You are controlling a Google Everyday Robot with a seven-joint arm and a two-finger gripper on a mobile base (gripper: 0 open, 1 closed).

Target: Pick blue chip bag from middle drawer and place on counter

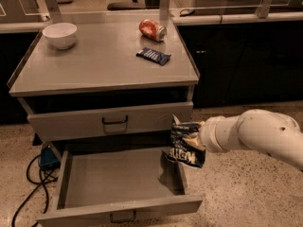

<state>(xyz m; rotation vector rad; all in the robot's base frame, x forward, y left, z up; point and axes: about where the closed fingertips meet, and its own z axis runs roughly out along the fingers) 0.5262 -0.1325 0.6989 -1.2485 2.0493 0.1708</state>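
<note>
the arm [258, 135], white and thick, reaches in from the right edge at about the height of the drawers. at its tip the gripper [199, 137] sits just off the cabinet's right front corner. its fingers are closed on the right side of the blue chip bag [184, 146] and are mostly hidden behind the crumpled foil. the bag hangs in the air, upright and a little tilted, with its white lettering facing the camera. it is over the right wall of the middle drawer [118, 178], just below the closed drawer front [111, 122] above, and it touches neither one. its shadow falls on the right end of the drawer floor.

the middle drawer is pulled fully out towards the camera, and its grey floor shows with low walls all round. a small dark handle sits on its front edge.

the bench [104, 67] on top of the cabinet carries three things. a white bowl [59, 34] stands at the back left. a red and white can [152, 30] lies on its side at the back right. a small flat blue bar wrapper [153, 56] lies just in front of the can, near the right rim.

on the speckled floor to the left of the cabinet, dark cables [28, 186] loop beside a small blue object [47, 157].
</note>
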